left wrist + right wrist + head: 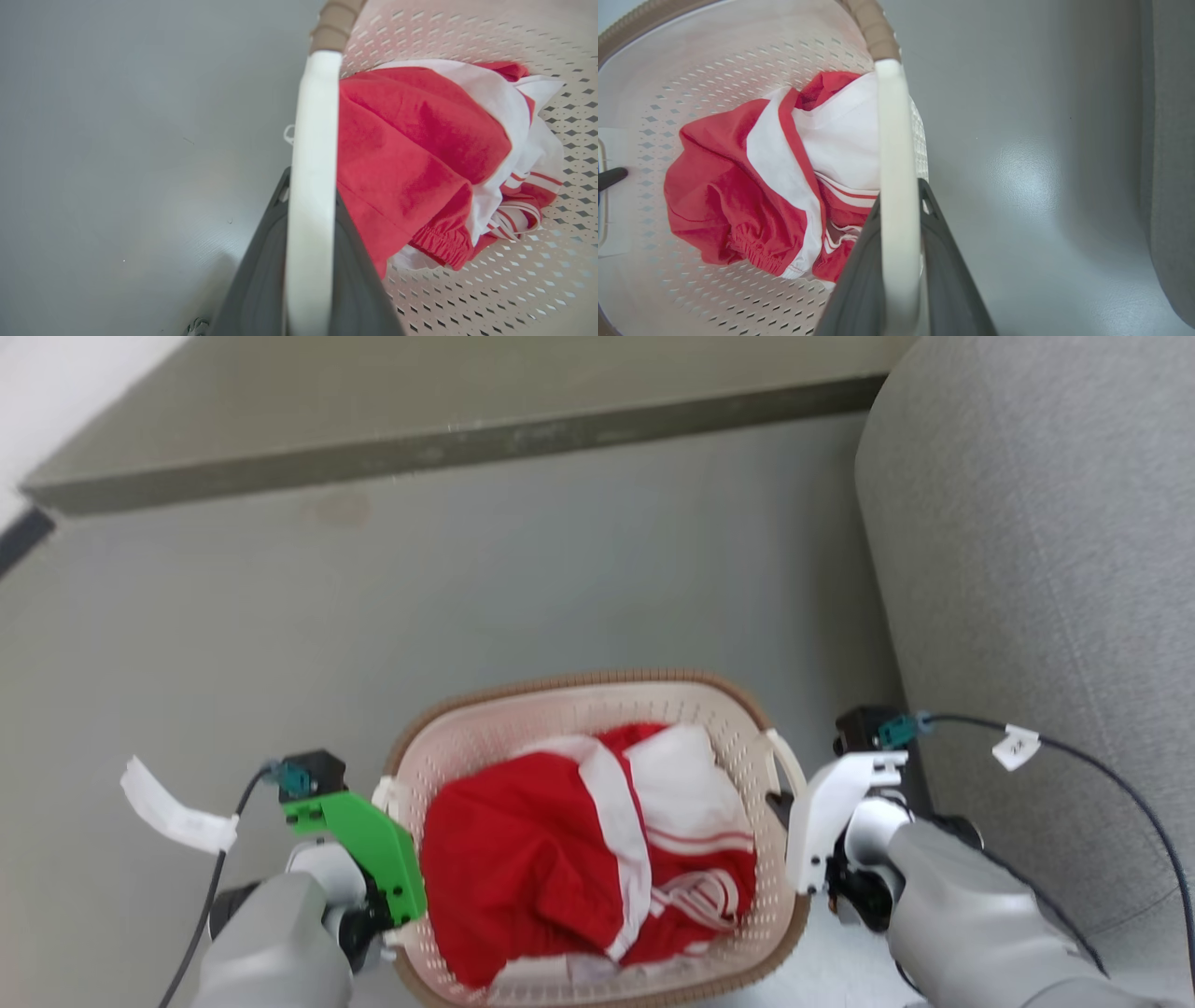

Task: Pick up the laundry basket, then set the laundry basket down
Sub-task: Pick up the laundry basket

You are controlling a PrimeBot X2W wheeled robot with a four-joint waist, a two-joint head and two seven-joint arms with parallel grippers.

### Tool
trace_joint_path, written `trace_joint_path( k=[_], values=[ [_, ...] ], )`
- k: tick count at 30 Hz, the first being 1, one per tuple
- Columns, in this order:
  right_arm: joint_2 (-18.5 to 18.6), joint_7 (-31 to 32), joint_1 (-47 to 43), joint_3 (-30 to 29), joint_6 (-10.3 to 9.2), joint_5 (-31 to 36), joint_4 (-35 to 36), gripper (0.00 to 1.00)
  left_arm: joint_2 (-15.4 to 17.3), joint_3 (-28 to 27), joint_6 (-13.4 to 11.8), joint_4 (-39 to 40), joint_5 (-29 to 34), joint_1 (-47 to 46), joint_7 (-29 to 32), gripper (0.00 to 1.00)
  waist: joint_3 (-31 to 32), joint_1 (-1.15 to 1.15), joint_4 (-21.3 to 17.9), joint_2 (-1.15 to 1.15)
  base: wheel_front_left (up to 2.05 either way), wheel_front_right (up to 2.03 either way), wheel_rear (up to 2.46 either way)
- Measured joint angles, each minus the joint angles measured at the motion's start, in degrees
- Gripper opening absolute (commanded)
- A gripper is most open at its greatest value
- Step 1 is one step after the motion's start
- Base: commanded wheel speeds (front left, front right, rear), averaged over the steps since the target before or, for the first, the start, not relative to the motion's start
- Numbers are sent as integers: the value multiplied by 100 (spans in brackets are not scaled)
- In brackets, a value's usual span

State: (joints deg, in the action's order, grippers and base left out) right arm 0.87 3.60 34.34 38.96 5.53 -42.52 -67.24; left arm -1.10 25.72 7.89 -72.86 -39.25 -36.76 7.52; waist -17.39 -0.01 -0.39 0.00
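Observation:
The laundry basket (597,680) is cream-white and perforated with a brown rim. It sits low in the middle of the head view, holding red and white clothes (560,859). My left gripper (392,859), under its green mount, is at the basket's left handle. In the left wrist view that gripper (310,261) is shut on the white handle (313,186), a dark finger on each side. My right gripper (782,803) is at the right handle and, in the right wrist view, my right gripper (899,261) is shut on that handle (896,186). Whether the basket touches the floor I cannot tell.
A grey sofa (1046,569) stands close on the right, beside my right arm. A low dark ledge (467,439) runs across the back. Grey floor (467,579) stretches ahead and to the left of the basket.

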Motion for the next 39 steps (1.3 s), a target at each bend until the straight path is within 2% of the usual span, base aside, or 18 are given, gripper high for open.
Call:
trace_joint_path(
  k=[13,22,39],
  values=[
    [-52,104,-758,77,48,-293,-98,0,-32,1,19,-62,-140,642,244,0,962,0,-61,0,0,0,0],
    [-66,247,-937,167,52,-345,-144,0,-36,16,19,-73,-185,873,408,0,1464,0,-79,0,0,0,0],
    [-66,309,-993,241,52,-420,-157,0,-36,30,16,-77,-194,926,557,0,1758,0,-94,0,0,0,0]
  ],
)
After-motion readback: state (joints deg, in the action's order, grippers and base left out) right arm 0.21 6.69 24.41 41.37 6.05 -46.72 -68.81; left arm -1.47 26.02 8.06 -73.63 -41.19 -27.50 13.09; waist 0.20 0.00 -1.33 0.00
